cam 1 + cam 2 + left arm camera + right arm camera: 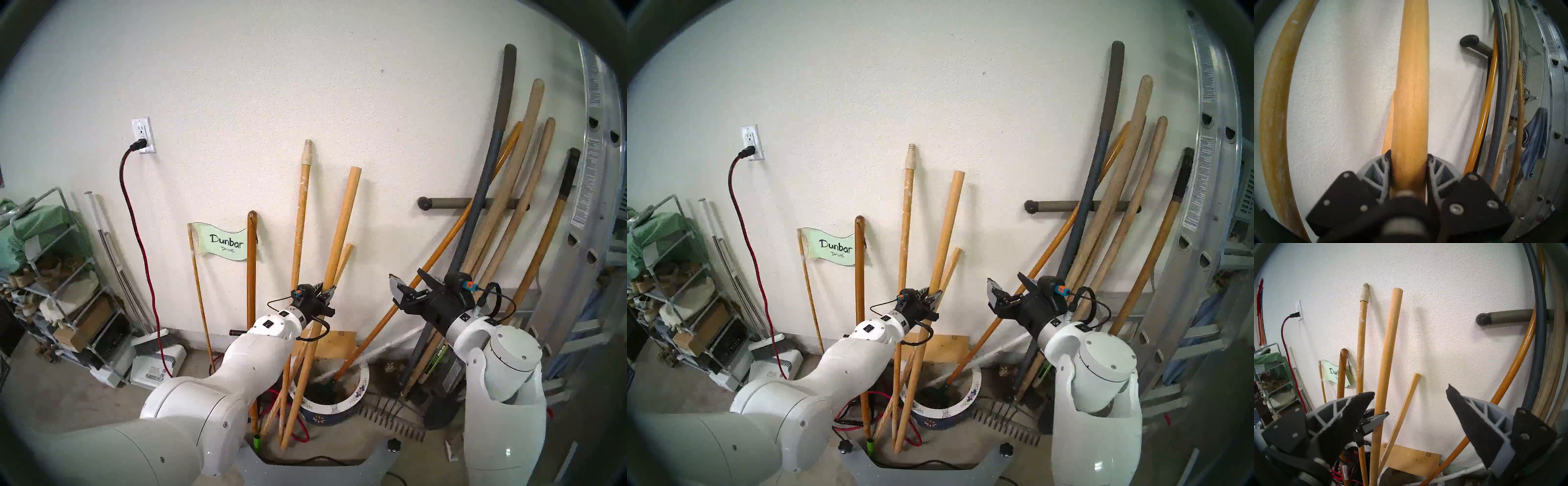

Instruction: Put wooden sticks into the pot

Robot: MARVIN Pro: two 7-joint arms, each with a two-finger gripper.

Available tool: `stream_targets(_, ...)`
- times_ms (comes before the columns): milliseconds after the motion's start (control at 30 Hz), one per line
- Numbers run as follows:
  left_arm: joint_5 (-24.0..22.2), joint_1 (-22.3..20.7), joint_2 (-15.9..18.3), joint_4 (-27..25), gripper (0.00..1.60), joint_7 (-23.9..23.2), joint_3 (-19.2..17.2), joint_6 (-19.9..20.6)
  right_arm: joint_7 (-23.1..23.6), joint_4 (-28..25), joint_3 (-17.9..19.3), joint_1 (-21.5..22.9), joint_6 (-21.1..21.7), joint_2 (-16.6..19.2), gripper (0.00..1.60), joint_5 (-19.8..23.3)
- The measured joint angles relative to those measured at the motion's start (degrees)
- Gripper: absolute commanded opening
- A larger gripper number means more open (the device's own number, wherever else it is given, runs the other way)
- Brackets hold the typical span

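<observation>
My left gripper [325, 292] is shut on the plain round dowel [342, 230] about halfway up; in the left wrist view the fingers [1437, 168] press both sides of the dowel [1412, 84]. Its lower end stands on the floor, front-left of the pot [363, 380], a blue pot with a white flowered rim. The speckled pole with a cream tip [300, 217] and the thin square slat [344, 258] lean on the wall beside it. My right gripper [407, 276] hangs open and holds nothing, to the right of the sticks and above the pot.
An orange-handled tool [424, 271] slants into the pot. Long tool handles [509, 210] and a ladder [590, 203] lean at the right. A rake [390, 427] lies on the floor. The Dunbar Drive sign [224, 242], a red cord [142, 258] and a shelf rack [57, 271] are at the left.
</observation>
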Motion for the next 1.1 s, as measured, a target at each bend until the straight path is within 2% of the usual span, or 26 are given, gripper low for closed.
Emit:
stream_targets(267,-2.5,3.3,-1.0,-5.5,0.0,-2.8,-1.9,-2.4,0.0,0.0,0.0,0.0,0.0,0.0,1.6,0.0)
stream_targets(533,-4.4,4.7,-2.3,-11.0,0.0,-5.4,-3.0,-4.8,0.0,0.0,0.0,0.0,0.0,0.0,1.6,0.0)
stream_targets(1100,-6.5,6.8,-4.2,-23.0,0.0,-10.5,-2.2,-6.9,0.0,0.0,0.0,0.0,0.0,0.0,1.6,0.0)
